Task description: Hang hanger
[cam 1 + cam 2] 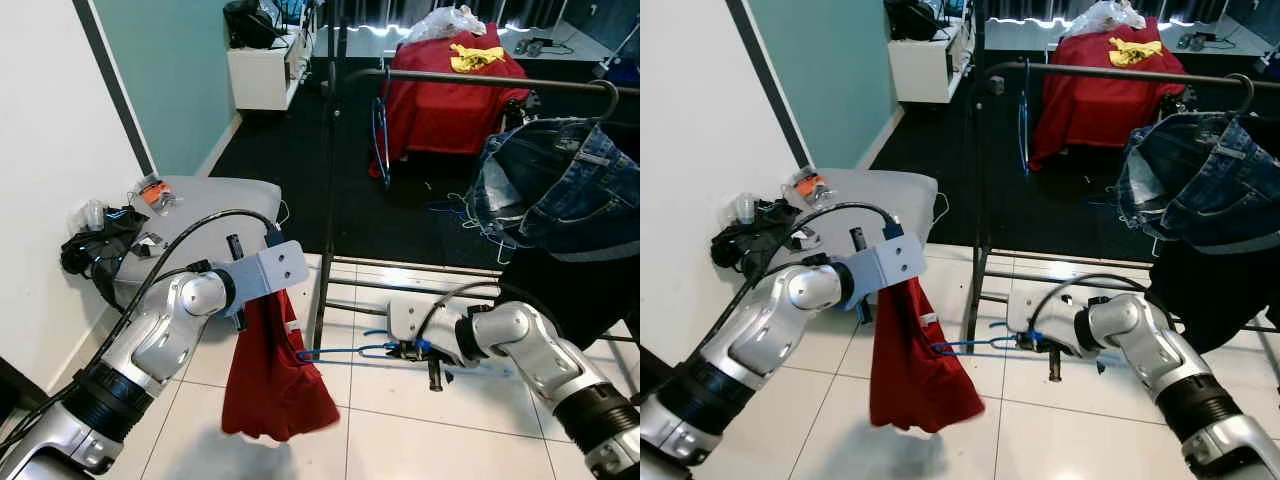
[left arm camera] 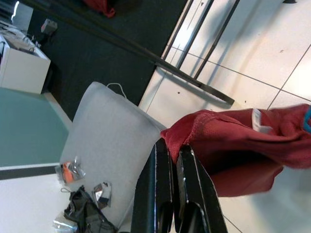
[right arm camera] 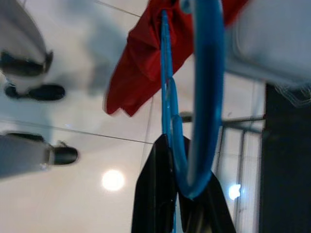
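The blue hanger (image 1: 345,352) is lying roughly level in mid-air above the white tiled floor (image 1: 400,420), just in front of the foot of the black clothes rack (image 1: 325,200), at about 6 o'clock in the head views. Its hook end is pointing toward 3 o'clock and its far end is running into the red garment (image 1: 270,380). The right pincer (image 3: 182,187) is clamping the hanger near the hook; in the right wrist view the two black fingers (image 3: 153,194) are sitting close together with the blue wire passing between them. The left pincer (image 2: 172,160) is pinching the top edge of the red garment, fingers nearly touching with a fold of cloth caught at the tips. The garment is hanging down from that grip and draping toward 6 o'clock, its lower hem clear of the floor. A small white label (image 2: 260,127) is showing on the cloth. At 11 o'clock from the garment, a grey cushion (image 1: 215,200) is lying on the floor against the white wall, with a dark bundle of cables (image 1: 95,250) and small packets beside it. At 2 o'clock, blue jeans (image 1: 560,185) are hanging from the rack's top bar. Beyond the rack, at 12 o'clock, a piece of furniture under a red cover (image 1: 450,100) is standing on the dark carpet, with a yellow cloth (image 1: 475,57) on top. A white cabinet (image 1: 265,70) is standing at 11 o'clock by the teal wall.
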Controlling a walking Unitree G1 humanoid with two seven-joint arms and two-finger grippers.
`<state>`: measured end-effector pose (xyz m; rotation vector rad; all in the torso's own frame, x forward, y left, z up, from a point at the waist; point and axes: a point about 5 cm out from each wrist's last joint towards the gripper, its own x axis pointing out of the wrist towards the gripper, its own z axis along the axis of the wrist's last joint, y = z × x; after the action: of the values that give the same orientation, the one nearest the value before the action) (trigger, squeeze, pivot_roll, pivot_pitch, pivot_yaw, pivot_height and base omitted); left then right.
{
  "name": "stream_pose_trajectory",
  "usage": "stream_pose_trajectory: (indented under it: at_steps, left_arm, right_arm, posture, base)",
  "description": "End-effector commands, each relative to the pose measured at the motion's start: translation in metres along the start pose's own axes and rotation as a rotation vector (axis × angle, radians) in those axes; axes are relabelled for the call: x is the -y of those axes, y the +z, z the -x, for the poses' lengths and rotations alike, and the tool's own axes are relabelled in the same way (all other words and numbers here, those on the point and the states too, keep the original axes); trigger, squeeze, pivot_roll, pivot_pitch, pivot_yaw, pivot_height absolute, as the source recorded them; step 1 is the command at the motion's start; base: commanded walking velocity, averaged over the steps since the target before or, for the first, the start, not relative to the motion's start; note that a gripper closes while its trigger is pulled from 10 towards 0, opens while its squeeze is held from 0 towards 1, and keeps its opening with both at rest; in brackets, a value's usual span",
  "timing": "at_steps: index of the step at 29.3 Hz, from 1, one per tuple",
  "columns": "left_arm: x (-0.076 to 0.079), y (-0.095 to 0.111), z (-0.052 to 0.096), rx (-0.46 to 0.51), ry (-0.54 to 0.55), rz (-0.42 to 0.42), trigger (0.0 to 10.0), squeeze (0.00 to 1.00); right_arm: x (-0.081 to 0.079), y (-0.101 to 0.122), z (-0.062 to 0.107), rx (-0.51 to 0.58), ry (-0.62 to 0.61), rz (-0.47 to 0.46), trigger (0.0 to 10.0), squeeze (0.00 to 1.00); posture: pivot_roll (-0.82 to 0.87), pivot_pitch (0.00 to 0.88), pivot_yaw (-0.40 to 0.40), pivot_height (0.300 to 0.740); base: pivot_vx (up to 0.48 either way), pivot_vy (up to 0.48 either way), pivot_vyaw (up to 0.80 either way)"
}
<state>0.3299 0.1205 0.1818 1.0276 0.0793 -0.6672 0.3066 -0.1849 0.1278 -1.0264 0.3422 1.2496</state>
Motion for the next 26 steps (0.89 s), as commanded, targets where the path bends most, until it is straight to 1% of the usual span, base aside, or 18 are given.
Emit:
stream_pose_trajectory:
  at_steps: [1, 2, 4, 5, 7, 9, 10, 11, 13, 14, 15, 16, 17, 19, 21, 22, 23, 26]
  left_arm:
    - [-0.004, 0.003, 0.000, 0.014, 0.012, -0.027, 10.0, 0.00]
    - [-0.004, 0.007, -0.002, 0.029, 0.008, -0.034, 10.0, 0.00]
    - [-0.004, 0.012, -0.004, 0.049, 0.003, -0.038, 10.0, 0.00]
    - [-0.004, 0.012, -0.004, 0.049, 0.003, -0.038, 10.0, 0.00]
    - [-0.002, 0.015, -0.005, 0.062, -0.004, -0.038, 10.0, 0.00]
    - [0.000, 0.017, -0.006, 0.066, -0.010, -0.041, 10.0, 0.00]
    - [0.001, 0.017, -0.007, 0.063, -0.014, -0.041, 10.0, 0.00]
    - [0.001, 0.017, -0.007, 0.063, -0.014, -0.041, 10.0, 0.00]
    - [0.002, 0.016, -0.008, 0.060, -0.017, -0.041, 10.0, 0.00]
    - [0.002, 0.016, -0.008, 0.060, -0.017, -0.042, 10.0, 0.00]
    - [0.003, 0.014, -0.007, 0.052, -0.014, -0.037, 10.0, 0.00]
    - [0.003, 0.013, -0.007, 0.046, -0.012, -0.033, 10.0, 0.00]
    - [0.003, 0.013, -0.007, 0.046, -0.012, -0.033, 10.0, 0.00]
    - [0.004, 0.011, -0.006, 0.037, -0.010, -0.028, 10.0, 0.00]
    - [0.005, 0.009, -0.004, 0.031, -0.014, -0.028, 10.0, 0.00]
    - [0.005, 0.009, -0.004, 0.031, -0.014, -0.028, 10.0, 0.00]
    - [0.005, 0.008, -0.004, 0.029, -0.016, -0.027, 10.0, 0.00]
    - [0.005, 0.008, -0.004, 0.027, -0.020, -0.026, 10.0, 0.00]
  right_arm:
    - [-0.003, 0.002, -0.003, 0.006, 0.018, 0.050, 10.0, 0.00]
    - [-0.007, 0.002, -0.007, 0.001, 0.074, 0.086, 10.0, 0.00]
    - [-0.008, -0.005, -0.012, -0.076, 0.112, 0.064, 10.0, 0.00]
    - [-0.008, -0.005, -0.012, -0.076, 0.112, 0.064, 10.0, 0.00]
    - [-0.007, -0.010, -0.015, -0.142, 0.133, 0.040, 10.0, 0.00]
    - [-0.004, -0.009, -0.019, -0.133, 0.122, 0.008, 10.0, 0.00]
    - [-0.002, -0.009, -0.021, -0.128, 0.108, -0.054, 10.0, 0.00]
    - [-0.002, -0.009, -0.021, -0.128, 0.108, -0.054, 10.0, 0.00]
    - [0.000, -0.012, -0.024, -0.121, 0.097, -0.113, 10.0, 0.00]
    - [0.000, -0.013, -0.025, -0.118, 0.097, -0.117, 10.0, 0.00]
    - [0.009, -0.016, -0.028, -0.051, -0.007, -0.371, 10.0, 0.00]
    - [0.012, -0.018, -0.033, 0.003, -0.059, -0.567, 10.0, 0.00]
    - [0.012, -0.018, -0.033, 0.003, -0.059, -0.567, 10.0, 0.00]
    - [0.011, -0.021, -0.040, 0.080, -0.095, -0.855, 10.0, 0.00]
    - [0.008, -0.024, -0.043, 0.122, -0.111, -1.043, 10.0, 0.00]
    - [0.008, -0.024, -0.043, 0.122, -0.111, -1.043, 10.0, 0.00]
    - [0.007, -0.023, -0.045, 0.147, -0.114, -1.114, 10.0, 0.00]
    - [0.007, -0.021, -0.044, 0.145, -0.121, -1.115, 10.0, 0.00]
  posture:
    - [0.02, 0.042, 0.043, 0.740]
    - [0.01, 0.041, 0.045, 0.740]
    - [0.01, 0.042, 0.042, 0.740]
    - [0.01, 0.042, 0.042, 0.740]
    - [0.01, 0.045, 0.045, 0.740]
    - [0.01, 0.048, 0.047, 0.740]
    - [0.02, 0.052, 0.045, 0.740]
    - [0.02, 0.052, 0.045, 0.740]
    - [0.02, 0.052, 0.045, 0.740]
    - [0.02, 0.052, 0.045, 0.740]
    - [0.02, 0.057, 0.034, 0.740]
    - [0.02, 0.057, 0.034, 0.740]
    - [0.02, 0.057, 0.034, 0.740]
    - [0.02, 0.059, 0.035, 0.740]
    - [0.02, 0.065, 0.036, 0.740]
    - [0.02, 0.065, 0.036, 0.740]
    - [0.01, 0.066, 0.036, 0.740]
    - [0.01, 0.070, 0.038, 0.740]
  base:
    - [0.000, 0.000, 0.00]
    - [0.000, 0.000, 0.00]
    - [0.000, 0.000, 0.00]
    - [0.000, 0.000, 0.00]
    - [0.000, 0.000, 0.00]
    - [0.000, 0.000, 0.00]
    - [0.000, 0.000, 0.00]
    - [0.000, 0.000, 0.00]
    - [0.000, 0.000, 0.00]
    - [0.000, 0.000, 0.00]
    - [0.000, 0.000, 0.00]
    - [0.000, 0.000, 0.00]
    - [0.000, 0.000, 0.00]
    - [0.000, 0.000, 0.00]
    - [0.000, 0.000, 0.00]
    - [0.000, 0.000, 0.00]
    - [0.000, 0.000, 0.00]
    - [0.000, 0.000, 0.00]
